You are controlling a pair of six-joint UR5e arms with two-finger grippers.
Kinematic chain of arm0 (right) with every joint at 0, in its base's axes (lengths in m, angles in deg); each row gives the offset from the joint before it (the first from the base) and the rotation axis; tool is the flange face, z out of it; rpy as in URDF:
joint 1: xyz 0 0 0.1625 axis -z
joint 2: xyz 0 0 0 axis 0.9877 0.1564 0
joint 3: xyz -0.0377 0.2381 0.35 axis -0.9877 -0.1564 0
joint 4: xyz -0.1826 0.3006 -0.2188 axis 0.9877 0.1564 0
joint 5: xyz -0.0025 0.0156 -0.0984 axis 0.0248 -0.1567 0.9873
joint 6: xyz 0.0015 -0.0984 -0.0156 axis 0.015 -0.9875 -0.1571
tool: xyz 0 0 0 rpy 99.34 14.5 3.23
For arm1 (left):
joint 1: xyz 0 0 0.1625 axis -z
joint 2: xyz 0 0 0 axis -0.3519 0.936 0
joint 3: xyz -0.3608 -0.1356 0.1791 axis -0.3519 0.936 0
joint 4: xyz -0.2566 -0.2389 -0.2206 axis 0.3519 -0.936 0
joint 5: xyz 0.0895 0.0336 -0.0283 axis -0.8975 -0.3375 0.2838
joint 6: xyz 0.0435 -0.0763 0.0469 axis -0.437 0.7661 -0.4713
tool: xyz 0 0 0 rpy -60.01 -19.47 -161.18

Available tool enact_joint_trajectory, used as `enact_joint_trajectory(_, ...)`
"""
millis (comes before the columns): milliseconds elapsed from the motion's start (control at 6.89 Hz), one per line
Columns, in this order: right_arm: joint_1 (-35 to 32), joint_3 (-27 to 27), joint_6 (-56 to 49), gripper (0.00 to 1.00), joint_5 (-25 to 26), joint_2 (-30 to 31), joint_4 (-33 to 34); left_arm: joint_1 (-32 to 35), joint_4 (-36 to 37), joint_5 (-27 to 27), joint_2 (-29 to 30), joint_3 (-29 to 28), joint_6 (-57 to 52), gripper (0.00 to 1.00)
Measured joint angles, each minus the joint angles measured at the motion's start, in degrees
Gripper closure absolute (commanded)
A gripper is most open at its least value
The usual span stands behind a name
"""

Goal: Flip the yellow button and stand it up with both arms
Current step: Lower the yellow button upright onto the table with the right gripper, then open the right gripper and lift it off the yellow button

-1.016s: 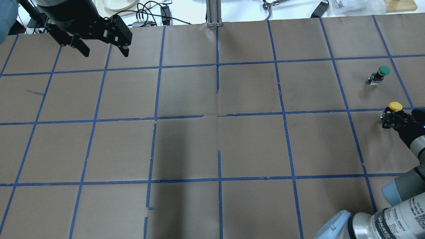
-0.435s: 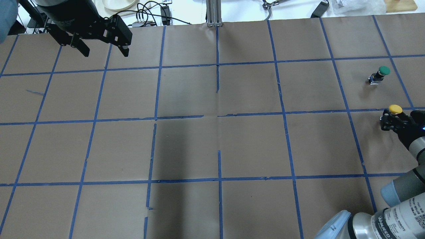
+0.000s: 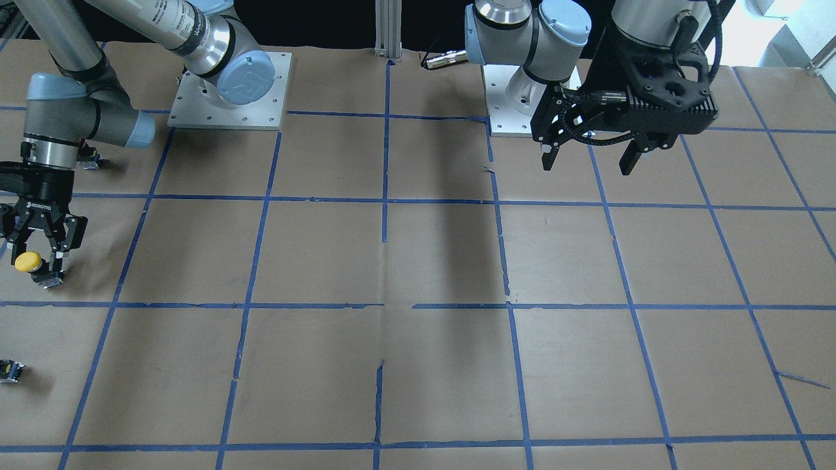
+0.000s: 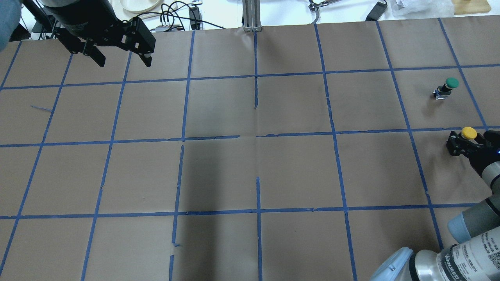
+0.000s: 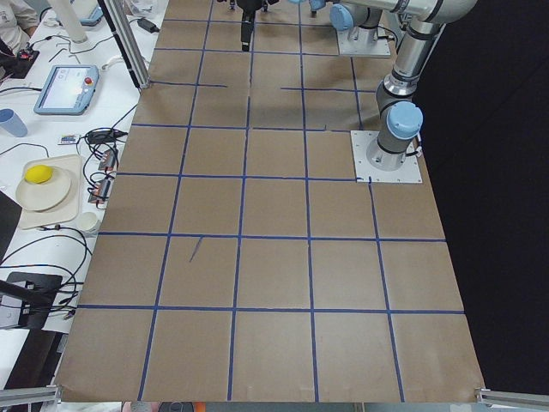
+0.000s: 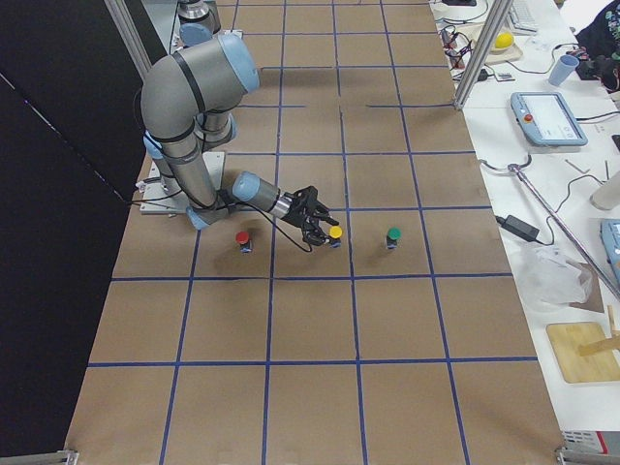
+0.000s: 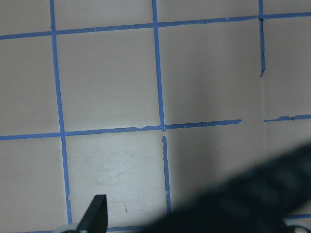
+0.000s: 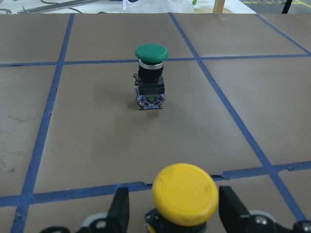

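The yellow button [image 4: 468, 133] stands cap-up on the brown paper near the table's right edge. It also shows in the front view [image 3: 28, 262] and the right side view [image 6: 335, 232]. In the right wrist view its yellow cap [image 8: 184, 194] sits low in the middle, with one black finger on each side and a gap only to the left one. My right gripper [image 4: 468, 139] [image 3: 38, 258] is open around the button, low over the table. My left gripper [image 4: 124, 62] [image 3: 588, 166] is open and empty, held high over the far left part of the table.
A green-capped button [image 4: 449, 86] [image 8: 151, 77] stands one square beyond the yellow one. A red-capped button [image 6: 242, 238] stands nearer the robot's base, beside the right arm. Blue tape lines divide the paper into squares. Cables and a plate lie past the far edge.
In the overhead view the yellow cap has shifted slightly toward the robot, deeper between the right gripper's fingers. The left arm has not moved.
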Motion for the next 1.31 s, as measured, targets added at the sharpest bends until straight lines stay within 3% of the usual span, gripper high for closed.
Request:
enact_joint_trajectory(725, -1.15, 0.14, 3.3, 0.0, 9.32, 0.53, -0.85, 0.0, 0.0, 0.0, -0.02, -0.06, 0.0, 0.0)
enact_joint_trajectory(1306, -6.82, -0.68, 5.34, 0.0, 16.72, 1.01, -0.9, 0.0, 0.0, 0.0, -0.03, -0.09, 0.0, 0.0)
